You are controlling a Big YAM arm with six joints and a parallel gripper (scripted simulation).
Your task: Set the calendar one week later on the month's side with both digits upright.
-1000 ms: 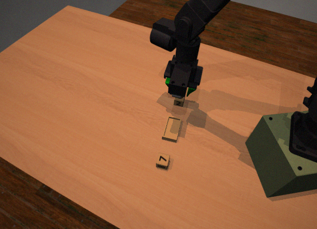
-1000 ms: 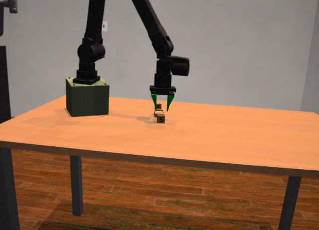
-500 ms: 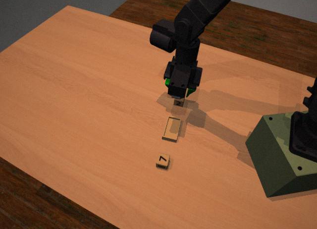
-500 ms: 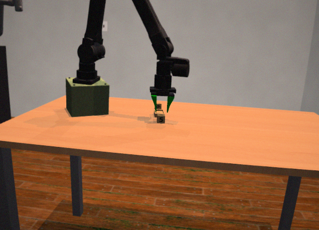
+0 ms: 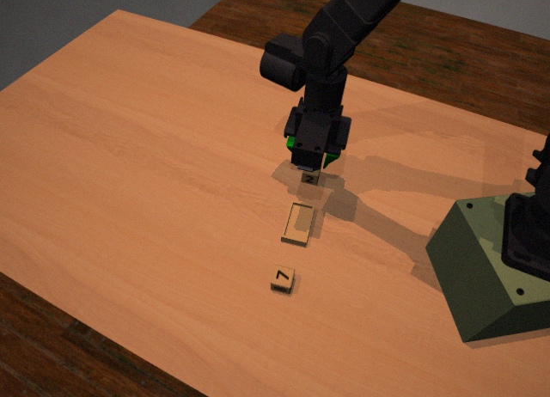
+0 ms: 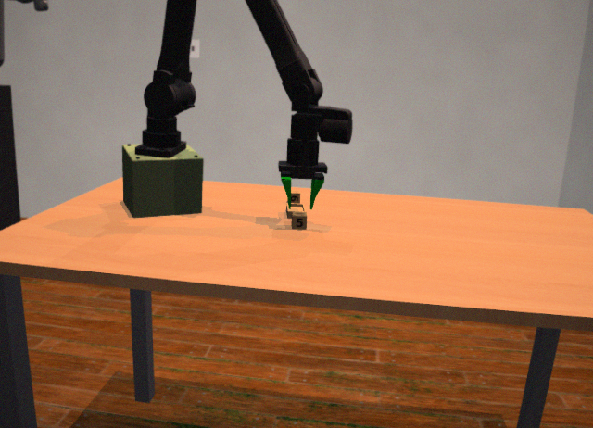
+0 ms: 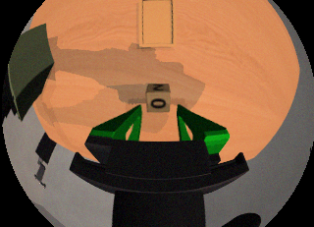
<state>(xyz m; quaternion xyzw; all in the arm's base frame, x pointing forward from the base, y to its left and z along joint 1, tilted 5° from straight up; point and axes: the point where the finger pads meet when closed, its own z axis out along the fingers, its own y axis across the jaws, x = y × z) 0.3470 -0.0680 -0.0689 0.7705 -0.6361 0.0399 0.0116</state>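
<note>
My gripper point(image 5: 309, 167) point(image 6: 300, 207) point(image 7: 159, 108) is partly open and empty, pointing down, its green fingertips just above the level of a wooden cube. This cube point(image 5: 309, 179) point(image 6: 299, 221) point(image 7: 158, 103) stands flat on the table beyond one short end of the tray. It has 0 on top, a sideways 2 on the side towards the tray and an upright 5 towards the exterior camera. The shallow tray point(image 5: 293, 241) point(image 7: 172, 23) lies flat and empty. A second cube point(image 5: 283, 275) point(image 6: 295, 197) lies beyond its other end, 7 on top. No month name is legible.
The green base block point(image 5: 453, 268) point(image 6: 162, 189) point(image 7: 31, 65) carries the arm, off to one side of the tray and cubes. The wooden table point(image 5: 133, 161) point(image 6: 407, 251) extends well past them on the other side.
</note>
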